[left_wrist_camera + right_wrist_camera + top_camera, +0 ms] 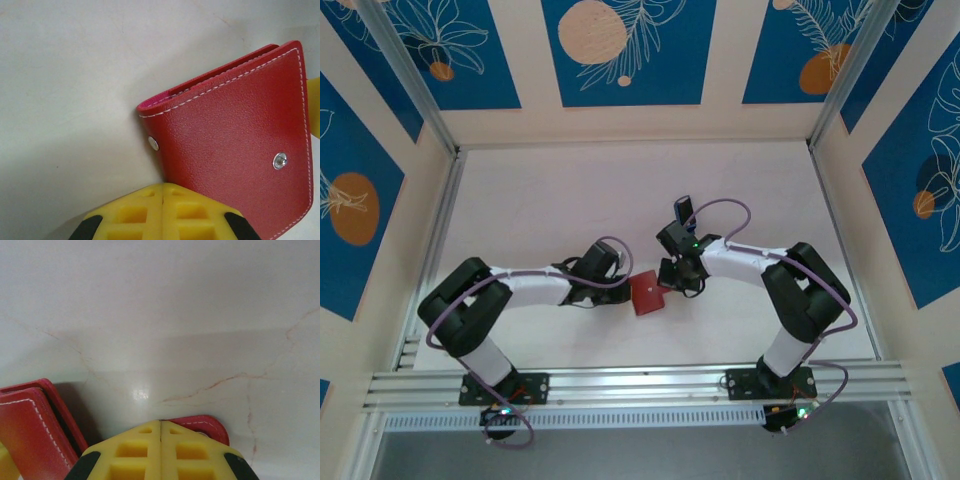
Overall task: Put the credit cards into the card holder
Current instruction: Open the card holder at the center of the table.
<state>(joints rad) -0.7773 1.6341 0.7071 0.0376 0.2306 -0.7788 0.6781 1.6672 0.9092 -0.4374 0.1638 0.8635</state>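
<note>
We see a white table [570, 200] boxed in by pale walls with blue leaf-patterned panels [625, 50]; an aluminium rail [640, 382] runs along its near edge and carries both bases. The left arm [520, 288] and the right arm [750, 262] bend inward and meet near the middle of the table.

Between them lies the card holder [647, 294], red and folded shut; it sits flat on the table, with the left arm's end touching its left side and the right arm's end at its upper right.

In the left wrist view the card holder fills the right half, with white stitching along its edges and a pink lining showing at the fold. The left gripper [162, 192] has its yellow fingers pressed fully together against the holder's near edge; we cannot tell whether any leather is nipped between them.

The right gripper [160, 426] is likewise fully closed, fingers meeting at a thin seam; a rounded red tab [202, 424] shows just past its tips, and we cannot tell whether it is pinched or merely underneath.

Two metal snap studs sit on the cover: one [280, 160] near its right edge, one [153, 143] at its left edge.
</note>
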